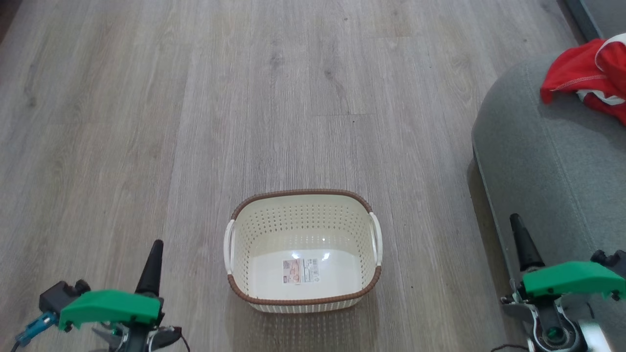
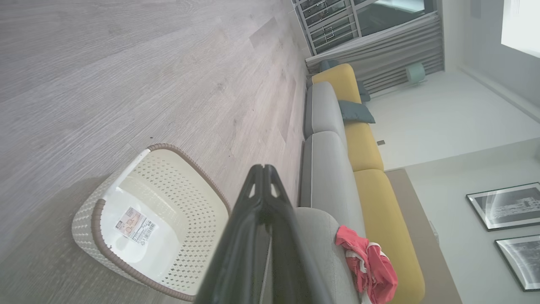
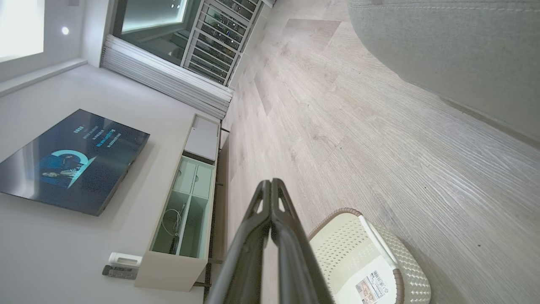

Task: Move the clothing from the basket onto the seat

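You have one basket (image 1: pixel 299 191) in front of you, standing on the floor (image 1: pixel 195 122) of grey planks with a wood grain. It is a rounded rectangle of cream plastic. Its walls are pierced with rows of small holes, its rim is brown with a woven look, and it has two white handles (image 1: pixel 229 244), one on each short side. The basket is empty apart from one label sticker (image 1: pixel 300 271) on its smooth, glossy bottom.

The clothing (image 1: pixel 582 73) is one crumpled heap of thin, bright red fabric with white trim. It lies on the seat (image 1: pixel 552 156) at your right, well apart from the basket. How many pieces are in the heap you cannot tell. The seat is one large body of grey woven upholstery, with a rounded corner and one stitched seam running along it.

Your left hand (image 1: pixel 156 244) is at the lower left of the head view, and your right hand (image 1: pixel 514 217) is at the lower right, before the edge of the seat. Both are clenched and grasp nothing: in each wrist view the two long dark fingers (image 2: pixel 242 236) press together up to the tip. Each wrist carries one green plastic cover (image 1: pixel 110 305).

In the left wrist view, two framed pictures (image 2: pixel 506 204) hang on the wall. In the right wrist view you see one flat screen (image 3: pixel 71 162) on the wall and one low cabinet (image 3: pixel 185 202) under it.
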Tool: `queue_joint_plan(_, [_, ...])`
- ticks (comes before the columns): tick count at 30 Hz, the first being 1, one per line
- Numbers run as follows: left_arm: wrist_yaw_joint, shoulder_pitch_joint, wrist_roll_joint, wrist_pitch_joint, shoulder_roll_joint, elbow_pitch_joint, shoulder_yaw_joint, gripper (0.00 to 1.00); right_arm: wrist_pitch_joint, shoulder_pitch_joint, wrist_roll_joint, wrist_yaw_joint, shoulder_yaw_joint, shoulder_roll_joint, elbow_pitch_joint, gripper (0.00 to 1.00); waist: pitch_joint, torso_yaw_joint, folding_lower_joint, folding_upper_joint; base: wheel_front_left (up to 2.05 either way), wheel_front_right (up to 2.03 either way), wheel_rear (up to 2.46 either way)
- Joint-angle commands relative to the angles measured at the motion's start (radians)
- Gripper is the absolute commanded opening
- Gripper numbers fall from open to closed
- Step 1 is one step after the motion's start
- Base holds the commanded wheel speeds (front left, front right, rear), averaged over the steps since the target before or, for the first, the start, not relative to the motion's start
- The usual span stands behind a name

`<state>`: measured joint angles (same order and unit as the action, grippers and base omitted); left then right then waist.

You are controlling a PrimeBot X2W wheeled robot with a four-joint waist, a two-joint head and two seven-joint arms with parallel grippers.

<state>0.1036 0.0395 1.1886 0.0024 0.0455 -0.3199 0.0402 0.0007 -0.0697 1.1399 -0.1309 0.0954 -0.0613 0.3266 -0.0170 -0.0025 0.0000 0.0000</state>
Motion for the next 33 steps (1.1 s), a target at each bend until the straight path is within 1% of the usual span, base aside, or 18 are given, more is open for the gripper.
queue_joint_plan(1, [0.009, 0.057, 0.024, 0.007, 0.005, 0.039, 0.033, 0.00, 0.008, -0.037, 0.024, 0.000, -0.009, 0.001, -0.041, 0.00, 0.000, 0.000, 0.0000, 0.0000, 0.00, 0.00, 0.00])
queue_joint_plan(17, [0.017, 0.062, 0.210, 0.056, 0.005, 0.055, 0.052, 0.00, 0.057, -0.037, 0.233, 0.000, 0.004, 0.006, -0.060, 0.00, 0.007, 0.001, 0.0000, 0.0000, 0.00, 0.00, 0.00])
queue_joint_plan(33, [0.025, 0.067, 0.374, 0.099, 0.005, 0.070, 0.069, 0.00, 0.101, -0.038, 0.417, 0.000, 0.015, 0.010, -0.077, 0.00, 0.012, 0.002, 0.0000, 0.0000, 0.00, 0.00, 0.00])
